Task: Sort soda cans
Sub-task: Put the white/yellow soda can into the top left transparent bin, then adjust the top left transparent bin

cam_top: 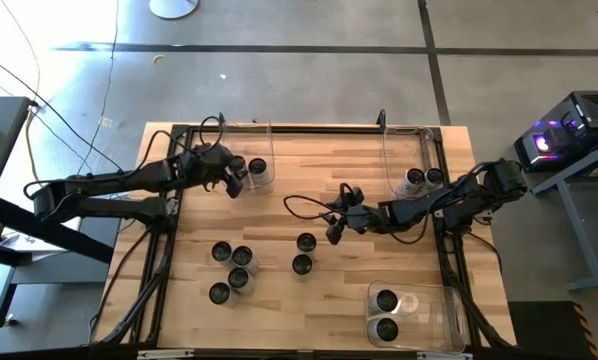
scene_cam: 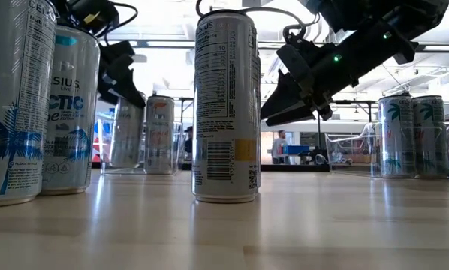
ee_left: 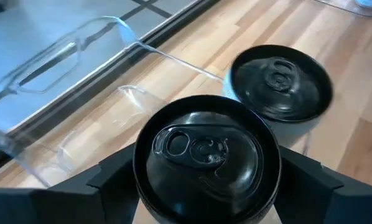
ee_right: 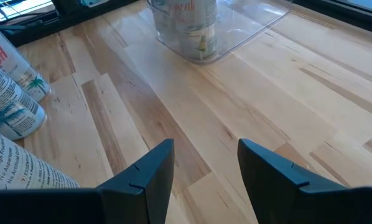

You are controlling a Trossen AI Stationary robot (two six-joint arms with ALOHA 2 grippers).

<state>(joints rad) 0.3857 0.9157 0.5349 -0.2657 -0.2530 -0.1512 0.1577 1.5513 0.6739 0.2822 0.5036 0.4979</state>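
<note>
Soda cans, and one (ee_left: 206,160) sits right between the left gripper (cam_top: 231,178) fingers (ee_left: 99,186), dark top up, long axis straight up off the table. Those fingers stand wide to either side of it; whether the pads touch its sides I can't tell. Just past it, a second can (ee_left: 279,81) stands upright too, both inside the clear bin (ee_left: 111,37) at the table's far left corner.

Risk here: if the gripper lifts away at an angle, a finger could catch the rim and tip the can into its neighbour, and a slim tall can goes over easily.

Over in the middle of the table, the right gripper (cam_top: 336,228) hovers with fingers parted halfway, nothing between them, just bare wood below. A loose can (cam_top: 306,242) stands just beside it, others (cam_top: 241,257) in a cluster further out; a low sweep could knock one.
</note>
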